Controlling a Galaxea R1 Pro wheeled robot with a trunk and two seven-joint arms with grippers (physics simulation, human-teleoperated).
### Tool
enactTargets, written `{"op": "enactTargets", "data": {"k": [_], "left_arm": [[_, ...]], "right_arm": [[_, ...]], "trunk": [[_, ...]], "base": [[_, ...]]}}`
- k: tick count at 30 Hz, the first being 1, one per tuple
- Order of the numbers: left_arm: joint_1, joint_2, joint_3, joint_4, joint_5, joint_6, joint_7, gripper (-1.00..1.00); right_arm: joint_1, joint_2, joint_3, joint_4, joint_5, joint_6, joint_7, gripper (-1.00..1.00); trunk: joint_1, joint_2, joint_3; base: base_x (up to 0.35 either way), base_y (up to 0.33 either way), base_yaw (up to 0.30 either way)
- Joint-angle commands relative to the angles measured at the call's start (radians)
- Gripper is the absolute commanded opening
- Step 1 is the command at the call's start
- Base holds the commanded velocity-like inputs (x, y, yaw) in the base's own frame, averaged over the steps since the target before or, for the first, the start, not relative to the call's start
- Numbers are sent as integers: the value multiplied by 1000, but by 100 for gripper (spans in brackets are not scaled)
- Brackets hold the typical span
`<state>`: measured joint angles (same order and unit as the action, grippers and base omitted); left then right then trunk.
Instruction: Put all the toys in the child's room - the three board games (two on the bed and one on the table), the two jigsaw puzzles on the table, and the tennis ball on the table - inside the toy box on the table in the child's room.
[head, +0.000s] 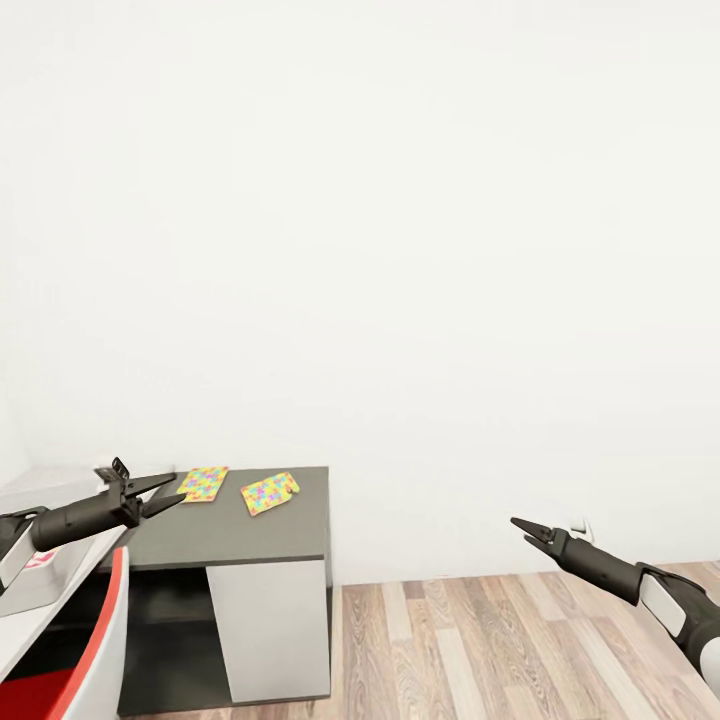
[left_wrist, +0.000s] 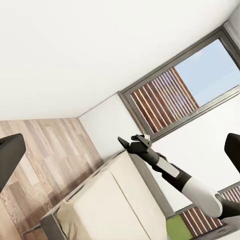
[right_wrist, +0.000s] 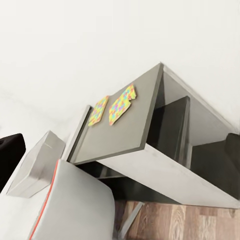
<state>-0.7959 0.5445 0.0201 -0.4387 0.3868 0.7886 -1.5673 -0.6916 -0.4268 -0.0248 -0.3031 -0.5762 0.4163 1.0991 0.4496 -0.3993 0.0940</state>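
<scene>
1. My left claw (head: 165, 492) hovered empty over the dark grey cabinet top (head: 250, 535), jaws wide open; my right claw (head: 522, 526), also wide open, held nothing.
2. Just beyond lay two multicoloured jigsaw boards (head: 203, 484) (head: 269, 492); I judged a flat edge pinch best.
3. My right wrist view showed the pale grey tray-like toy box (right_wrist: 35, 167); the left, the beige bed (left_wrist: 110, 210).

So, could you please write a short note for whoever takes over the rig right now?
Left gripper: open, empty, raised near the table's dark section.
Right gripper: open, empty, over the floor.
Two jigsaw puzzles lie flat on the dark tabletop, side by side.
Toy box sits on the pale desk; contents not visible.
Bed is across the room.
Puzzles still need boxing.
</scene>
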Motion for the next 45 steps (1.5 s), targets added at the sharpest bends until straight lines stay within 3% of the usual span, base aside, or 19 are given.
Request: {"op": "enactTargets", "data": {"k": [1,15,21,28,33,37,41,45], "left_arm": [[0,0,0,0,0,11,-4,100],[0,0,-1,0,0,10,-4,100],[0,0,-1,0,-1,9,-4,100],[0,-1,-1,0,-5,10,-4,100],[0,0,4,-4,-9,14,-4,100],[-1,0,7,-5,-10,16,29,100],[-4,-5,7,-6,-7,18,95,100],[-15,-40,7,-10,-5,23,198,100]], "right_arm": [[-1,0,-3,0,-3,9,3,100],[0,4,-2,-1,-2,-16,3,100],[-1,10,-1,-4,5,-46,-37,100],[-1,16,1,-33,11,-53,-256,100],[-1,45,2,-76,8,-46,-531,100],[0,54,2,-133,8,-43,-703,100],[0,57,5,-159,11,-47,-790,100],[0,58,6,-178,12,-52,-818,100]], "trunk": [[0,-1,0],[0,-1,-1],[0,-1,-1],[0,-1,-1],[0,-1,-1],[0,-1,-1],[0,-1,-1],[0,-1,-1]], "base": [[9,-9,0],[1,-1,0],[0,0,0],[0,0,0],[0,0,0],[0,0,0],[0,0,0],[0,0,0]]}}
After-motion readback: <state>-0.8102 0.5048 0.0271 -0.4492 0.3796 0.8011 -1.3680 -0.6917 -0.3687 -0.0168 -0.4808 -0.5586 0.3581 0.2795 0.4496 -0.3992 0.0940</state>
